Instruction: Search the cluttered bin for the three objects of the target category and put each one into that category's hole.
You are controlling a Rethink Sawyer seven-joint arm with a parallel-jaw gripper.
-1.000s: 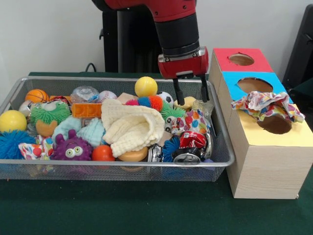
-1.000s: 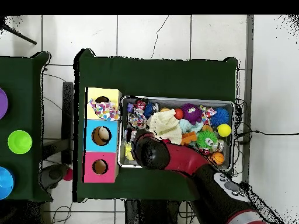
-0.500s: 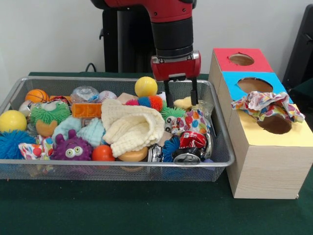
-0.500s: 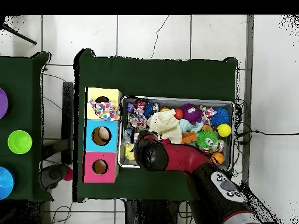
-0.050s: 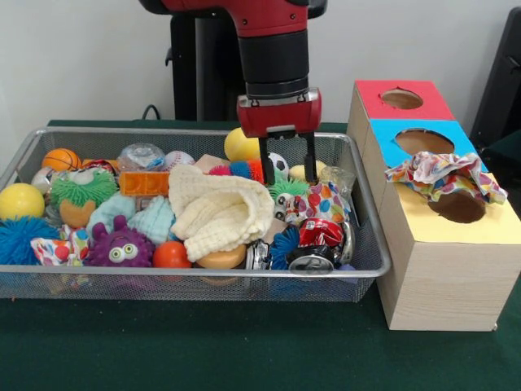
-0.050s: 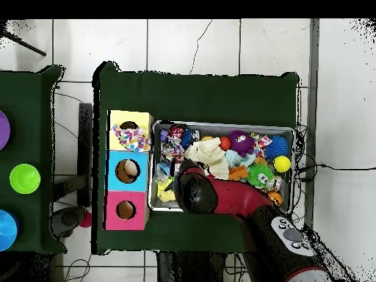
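Seen from the front, my gripper (image 5: 288, 169) hung over the far right part of the wire bin (image 5: 370, 244), its two black fingers (image 5: 267, 167) spread apart and holding nothing. A small soccer ball (image 5: 279, 164) sat between and just behind them, and a yellow ball (image 5: 239, 145) lay just to their left in this view, partly covered by my wrist. Below the tips were a green spiky toy (image 5: 286, 188) and a polka-dot cloth (image 5: 324, 200); a pale yellow lump (image 5: 299, 172) showed just beside the right-hand finger, too hidden to name. A cream knitted cloth (image 5: 220, 209) was heaped lower left of the gripper, over much of the bin's middle. Crushed cans (image 5: 321, 243) lay near the front right corner. The wooden box (image 5: 444, 273) stood well to the right, touching the bin, with red, blue and yellow tops; a patterned cloth (image 5: 435, 173) was draped across its yellow hole, long axis running left to right. From overhead, my arm (image 6: 220, 194) covered the gripper, and something pale, perhaps a ball, sat in the blue hole (image 6: 127, 171).
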